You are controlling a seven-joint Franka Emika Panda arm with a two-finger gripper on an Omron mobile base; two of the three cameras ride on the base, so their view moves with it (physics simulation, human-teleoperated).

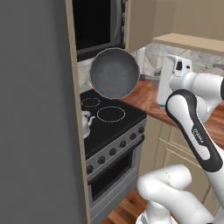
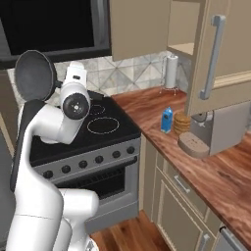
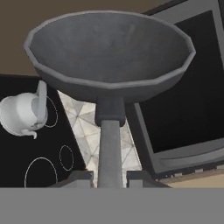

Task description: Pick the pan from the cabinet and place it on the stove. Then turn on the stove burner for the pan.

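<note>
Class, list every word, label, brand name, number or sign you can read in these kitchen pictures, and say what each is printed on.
Nothing here can be read with certainty.
Robot arm: small white lettering on the dark link, too blurred to read.
Blue carton on the counter: label too small to read.
Stove, its knobs and the pan: no markings legible.

The arm [image 1: 192,127] is glossy white with rounded, tube-like links, black bands at the joints, small grey lettering along one black band, and a round dark cap [image 2: 76,106] on one joint.
</note>
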